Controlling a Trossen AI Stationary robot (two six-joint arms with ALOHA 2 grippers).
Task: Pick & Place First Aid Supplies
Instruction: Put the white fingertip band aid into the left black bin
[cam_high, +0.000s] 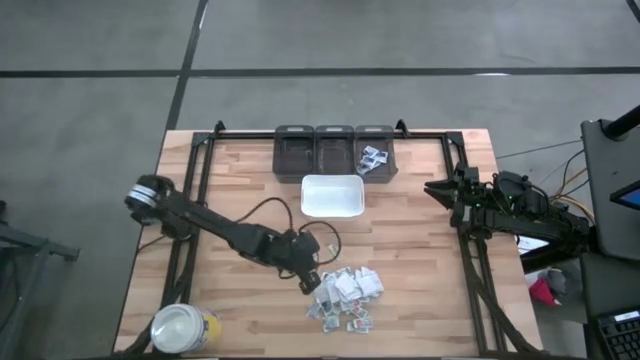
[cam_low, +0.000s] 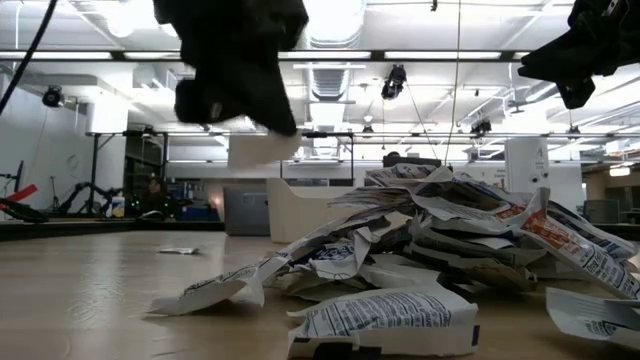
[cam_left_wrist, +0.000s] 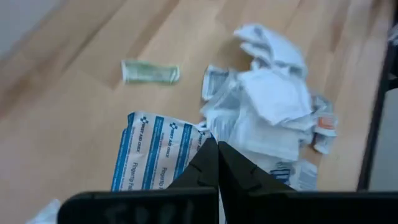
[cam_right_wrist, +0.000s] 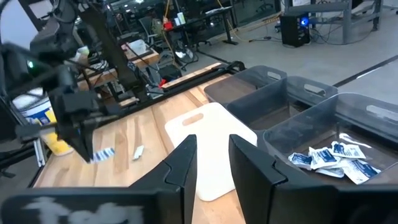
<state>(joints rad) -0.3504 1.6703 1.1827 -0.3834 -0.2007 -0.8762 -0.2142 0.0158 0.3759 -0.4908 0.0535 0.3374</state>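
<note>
Floor (cam_high: 90, 90): grey concrete, dark seams | Ceiling (cam_low: 400, 40): exposed ducts, strip lights lit | Far desks (cam_right_wrist: 186, 25): cluttered with equipment

Bright, even overhead lighting; soft blur in both wrist views.

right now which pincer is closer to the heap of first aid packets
Left. The left pincer is at the heap of first aid packets, on its left edge, shut on a blue-printed packet. The right pincer waits far off by the table's right side.

White printed packets (cam_high: 345, 297) heaped on table
</note>
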